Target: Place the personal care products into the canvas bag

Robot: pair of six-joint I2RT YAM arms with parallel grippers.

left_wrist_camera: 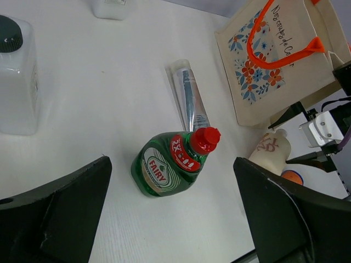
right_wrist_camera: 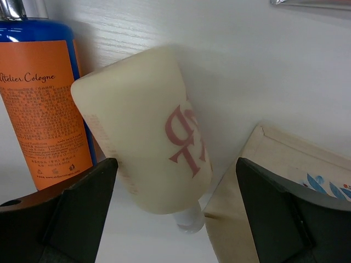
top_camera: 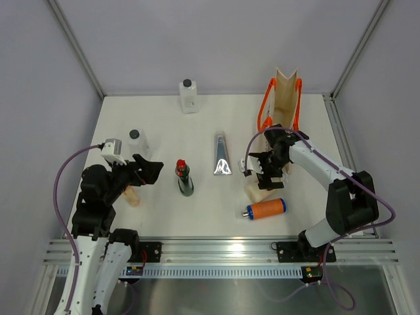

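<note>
The canvas bag (top_camera: 283, 102) stands at the back right, orange handles up. My right gripper (top_camera: 266, 172) is open just in front of it, above the cream bottle (top_camera: 254, 190). In the right wrist view the cream bottle (right_wrist_camera: 142, 148) lies between the spread fingers of the right gripper (right_wrist_camera: 175, 175), untouched, beside the orange blue-capped bottle (right_wrist_camera: 44, 109) and the bag (right_wrist_camera: 285, 181). My left gripper (top_camera: 147, 172) is open and empty, left of the dark green red-capped bottle (top_camera: 184, 178), which also shows in the left wrist view (left_wrist_camera: 167, 164). The silver tube (top_camera: 221, 154) lies mid-table.
One clear black-capped bottle (top_camera: 188, 96) stands at the back wall and another (top_camera: 138, 141) at the left. A peach bottle (top_camera: 132, 195) lies under the left arm. The orange bottle (top_camera: 266, 209) lies near the front right. Grey walls enclose the table.
</note>
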